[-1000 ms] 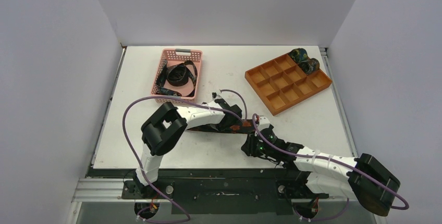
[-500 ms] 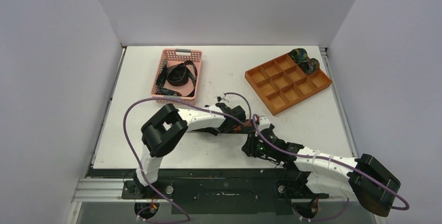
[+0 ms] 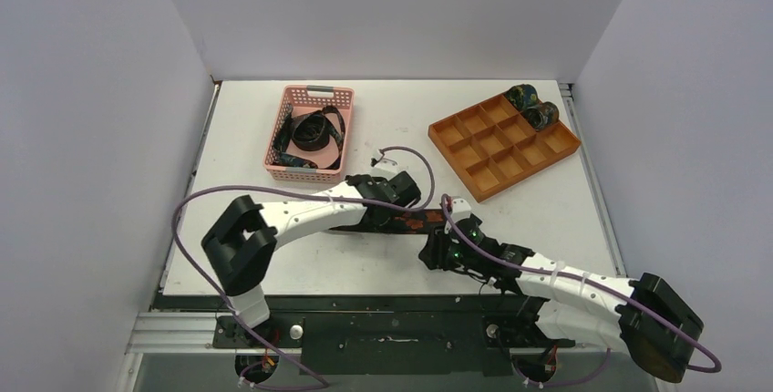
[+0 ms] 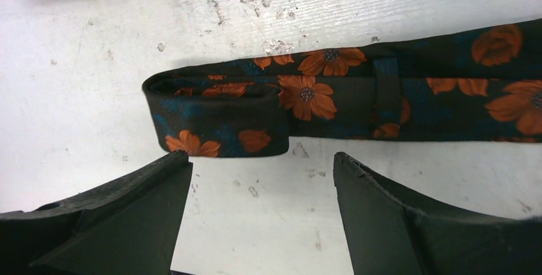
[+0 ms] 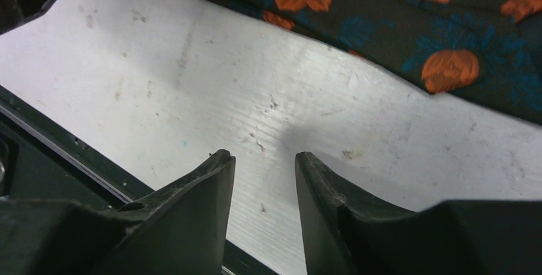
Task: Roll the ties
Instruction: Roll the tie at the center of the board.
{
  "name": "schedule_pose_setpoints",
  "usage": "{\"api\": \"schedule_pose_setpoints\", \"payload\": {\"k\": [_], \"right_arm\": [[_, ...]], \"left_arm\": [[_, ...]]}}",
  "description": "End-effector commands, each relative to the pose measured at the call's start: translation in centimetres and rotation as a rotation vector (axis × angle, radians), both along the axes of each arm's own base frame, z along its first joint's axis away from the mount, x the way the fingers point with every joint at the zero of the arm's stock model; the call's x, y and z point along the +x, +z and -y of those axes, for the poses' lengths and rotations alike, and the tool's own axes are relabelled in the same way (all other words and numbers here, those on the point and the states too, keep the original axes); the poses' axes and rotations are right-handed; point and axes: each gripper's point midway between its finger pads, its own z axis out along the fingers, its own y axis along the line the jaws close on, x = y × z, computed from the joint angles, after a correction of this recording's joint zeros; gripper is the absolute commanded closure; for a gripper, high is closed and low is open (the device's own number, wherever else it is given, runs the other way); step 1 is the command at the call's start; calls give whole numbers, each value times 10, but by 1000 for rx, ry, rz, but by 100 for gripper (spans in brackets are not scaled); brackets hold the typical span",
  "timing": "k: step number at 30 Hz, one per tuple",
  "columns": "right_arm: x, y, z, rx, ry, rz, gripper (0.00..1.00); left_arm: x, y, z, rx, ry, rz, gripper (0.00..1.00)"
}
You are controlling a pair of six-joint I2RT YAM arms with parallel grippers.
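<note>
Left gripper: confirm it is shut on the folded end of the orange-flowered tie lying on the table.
Not shut: the left gripper stands open, clear of the tie, gripping nothing. The folded end does lie on the table; the left wrist view shows it.

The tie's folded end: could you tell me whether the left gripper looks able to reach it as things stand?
Probably yes: the left gripper stands open just short of the tie, only bare table between it and the fold.
</note>
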Motion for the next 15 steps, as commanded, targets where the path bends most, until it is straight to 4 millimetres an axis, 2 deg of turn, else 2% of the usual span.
{"api": "schedule_pose_setpoints", "payload": {"k": [1, 4, 7, 8, 11, 15], "right_arm": [[22, 41, -21, 48, 7, 82, 56], [28, 55, -41, 98, 34, 79, 49], [41, 69, -70, 172, 52, 80, 43], [45, 70, -79, 184, 56, 66, 42], [61, 76, -109, 246, 56, 54, 41], [77, 69, -145, 247, 83, 25, 45]], "left_arm": [[0, 41, -5, -167, 14, 61, 20], [2, 55, -24, -342, 49, 68, 20], [12, 69, -44, -638, 91, 109, 20], [9, 65, -53, -719, 107, 94, 19], [21, 67, -78, -968, 159, 160, 14], [23, 53, -103, -1122, 227, 168, 12]]}}
